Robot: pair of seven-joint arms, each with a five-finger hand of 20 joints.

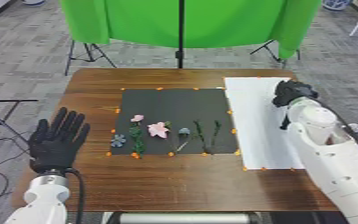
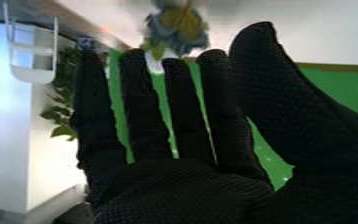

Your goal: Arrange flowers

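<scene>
- right hand [image 2: 184, 185] is hovering by the white sheet [image 1: 260, 120], fingers straight, thumb apart, not clamping anything afaict
- 2 stems [image 1: 216, 132] are lying on the black mat [image 1: 171, 102]; being thin, they're risking a snag if it's sweeping low
- pink flower [image 1: 159, 130] is lying beyond, risking crushed petals from a hard pinch

Head view high, forward-down; wrist view hugs right hand [image 1: 294, 93]; green cloth [image 1: 224, 25] shared.
</scene>
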